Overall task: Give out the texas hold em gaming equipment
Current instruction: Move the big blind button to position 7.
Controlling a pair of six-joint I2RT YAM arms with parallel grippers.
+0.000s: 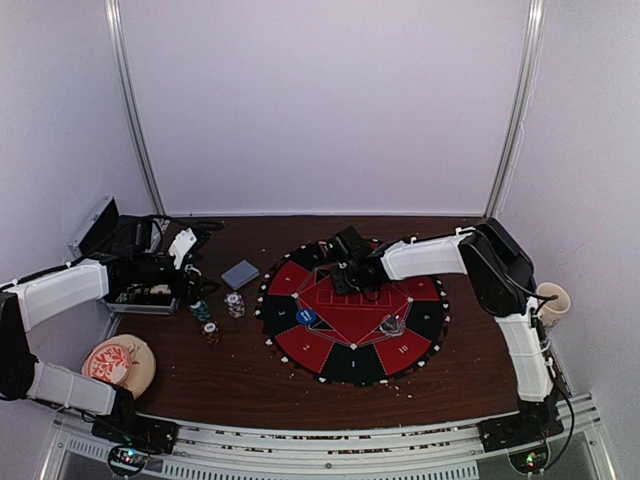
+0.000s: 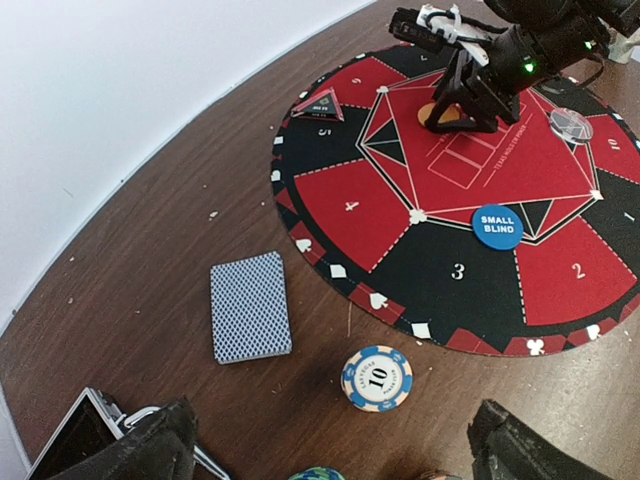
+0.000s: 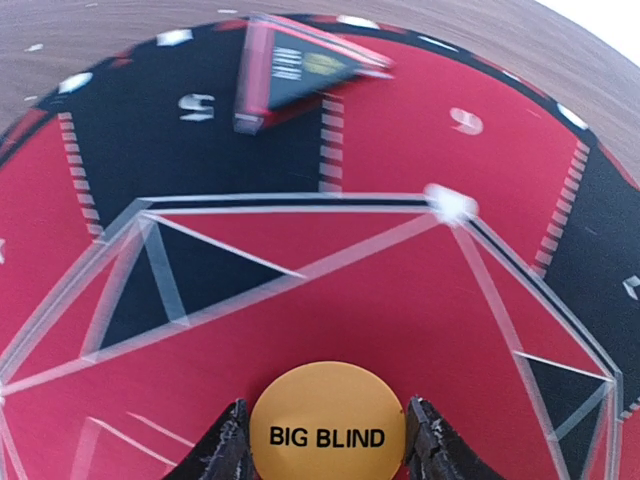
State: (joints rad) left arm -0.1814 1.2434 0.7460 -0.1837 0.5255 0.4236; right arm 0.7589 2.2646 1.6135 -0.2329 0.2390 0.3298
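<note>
Orange disc (image 3: 327, 425) marked BIG BLIND is seen at bottom centre of the right wrist view, held over the red centre of the mat (image 3: 330, 300). It is pinched edge to edge by the right fingers (image 3: 228, 450), one pressed against each side. Left fingers (image 2: 150, 445) are spread wide with nothing between them, held over the brown surface (image 2: 120, 250) at middle left of the top view, beside the open case (image 1: 95, 225). Blue disc (image 2: 497, 226) marked SMALL BLIND is found on the mat at right of the left wrist view. Clear disc (image 2: 571, 124) is at upper right, also on the mat. Deck of cards (image 2: 250, 306) and a chip stack (image 2: 377, 377) are seen off the mat, lower middle.

Risks, as judged:
- The orange disc is thin and flat, so the grip is shallow. It could be popped out or tipped on edge if lifted fast.
- The right fingertips look right down on the mat, so it could be dragged or rucked by a sideways move, and the blue and clear discs shifted with it.
- Triangular marker (image 3: 300, 70), top of the right wrist view, could be knocked if the orange disc is carried that way low.
- The chip stack sits just ahead of the left fingers and could be toppled by a careless descent.
</note>
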